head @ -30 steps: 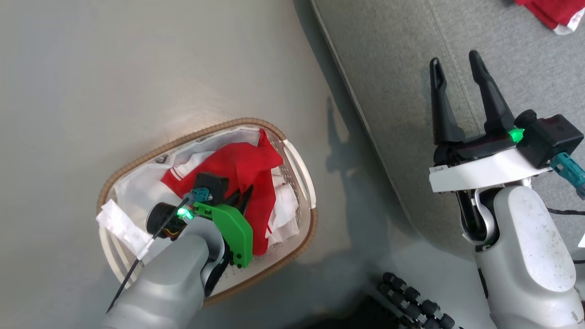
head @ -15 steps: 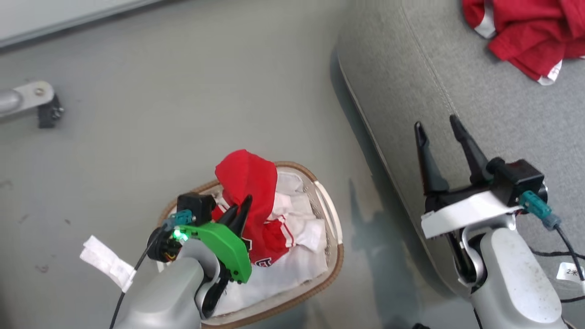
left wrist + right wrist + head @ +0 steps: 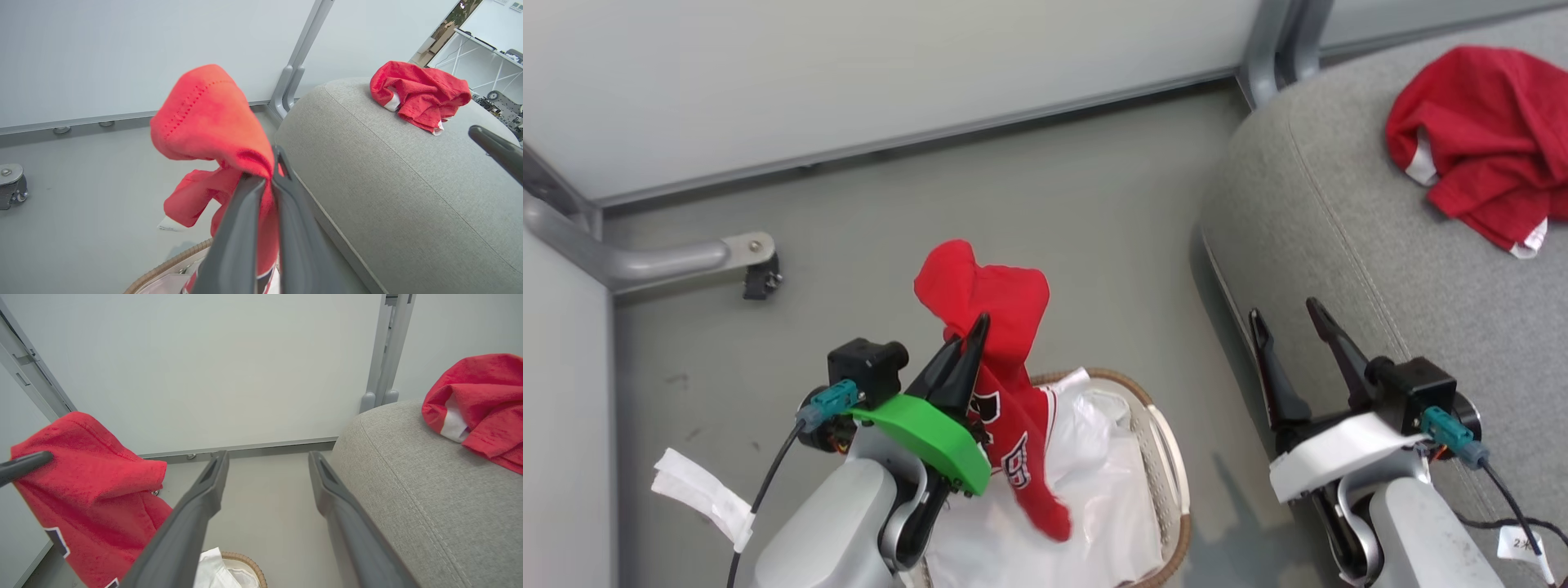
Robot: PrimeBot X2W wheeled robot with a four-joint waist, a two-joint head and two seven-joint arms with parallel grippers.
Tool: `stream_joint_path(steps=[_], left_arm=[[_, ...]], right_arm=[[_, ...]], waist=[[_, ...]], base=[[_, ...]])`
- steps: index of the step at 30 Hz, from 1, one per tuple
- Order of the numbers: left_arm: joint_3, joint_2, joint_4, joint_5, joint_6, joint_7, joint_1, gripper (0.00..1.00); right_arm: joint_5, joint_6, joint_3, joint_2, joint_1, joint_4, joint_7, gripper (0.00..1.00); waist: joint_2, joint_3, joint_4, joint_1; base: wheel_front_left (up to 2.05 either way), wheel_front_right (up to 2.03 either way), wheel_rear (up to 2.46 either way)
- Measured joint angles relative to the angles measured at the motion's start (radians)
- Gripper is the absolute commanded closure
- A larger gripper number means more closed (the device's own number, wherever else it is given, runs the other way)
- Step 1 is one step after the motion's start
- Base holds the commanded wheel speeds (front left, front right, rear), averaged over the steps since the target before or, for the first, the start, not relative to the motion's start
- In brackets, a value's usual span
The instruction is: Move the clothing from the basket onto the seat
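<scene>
Aloft, the left gripper clamped a red garment above the basket, the right gripper splayed empty near the corner of the seat; a thin pinch risked dropping it short

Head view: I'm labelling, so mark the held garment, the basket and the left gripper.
held garment [image 3: 980, 286], head view, upper fold.
basket [image 3: 1168, 453], head view, right rim.
left gripper [image 3: 969, 331], head view, between fingertips.

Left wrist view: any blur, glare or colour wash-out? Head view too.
Left wrist view: held red garment looks washed out to orange-pink near the lens, left pincer slightly soft up close. Head view: sharp, with a soft shadow on the floor along the seat.
</scene>
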Motion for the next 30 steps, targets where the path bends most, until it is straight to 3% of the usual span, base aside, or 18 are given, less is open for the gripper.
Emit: stream_joint_path(steps=[8,17,30], left_arm=[[0.104,-0.023,-0.122,0.060,0.000,0.000,-0.021,1.00],[0.163,-0.035,-0.203,0.102,0.000,0.000,-0.098,1.00],[0.134,-0.060,-0.233,0.106,0.000,0.000,-0.116,1.00]], right_arm=[[0.001,0.000,0.024,0.000,0.075,0.025,0.000,0.00],[0.012,0.000,0.069,0.000,0.111,0.044,0.000,0.00],[0.021,0.000,0.345,0.000,0.000,0.062,0.000,0.00]], waist=[[0.0000,-0.109,0.054,0.0000],[0.0000,-0.159,0.093,0.0000],[0.0000,-0.126,0.100,0.0000]], base=[[0.00,0.00,0.00],[0.00,0.00,0.00],[0.00,0.00,0.00]])
